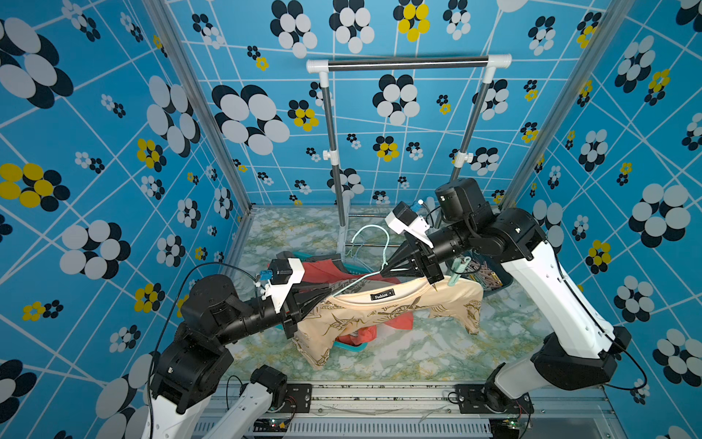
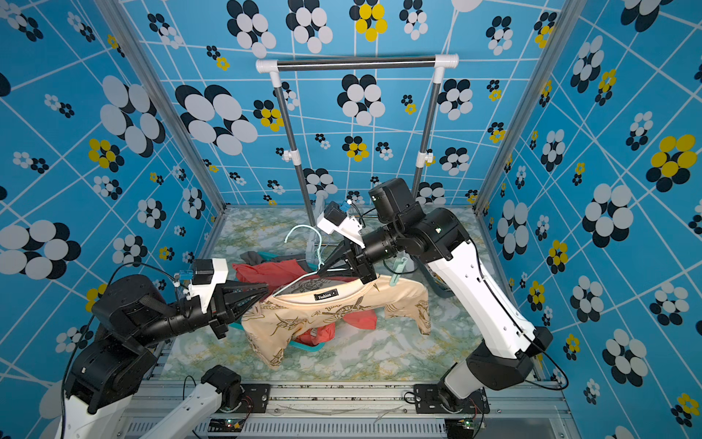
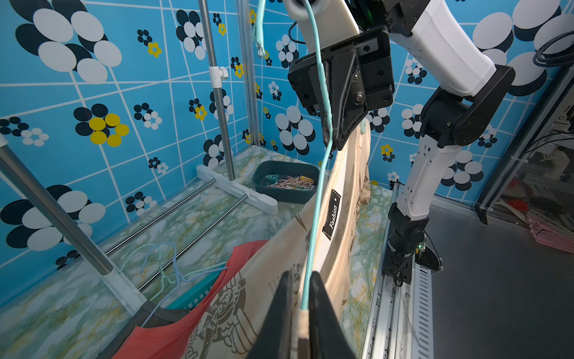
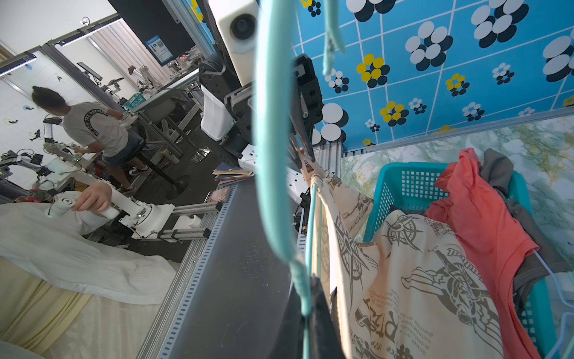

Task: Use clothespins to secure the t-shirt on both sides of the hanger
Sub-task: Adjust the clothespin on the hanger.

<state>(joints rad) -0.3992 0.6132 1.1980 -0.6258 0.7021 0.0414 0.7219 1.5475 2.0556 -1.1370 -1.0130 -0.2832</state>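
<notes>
We log the left end effector (image 3: 302,279) clamped on hanger (image 1: 357,284) end and beige t-shirt (image 1: 380,315), frame centre; right end effector (image 1: 383,273) clamped at the hanger's neck. Mint clothespin (image 1: 453,280) sits on the shoulder right of centre; spare clothespins (image 3: 290,183) in dark bin (image 3: 279,195)

A robotics lab is shown. Around the left tool (image 1: 329,292), a test cell is formed by aluminium framing (image 1: 201,102) hung with printed flower backdrops (image 1: 95,133). Beyond that tool, outside the cell, counters (image 4: 167,91) crowded with other robot arms (image 4: 60,149) are seen, a person (image 4: 93,126) standing at one.
</notes>
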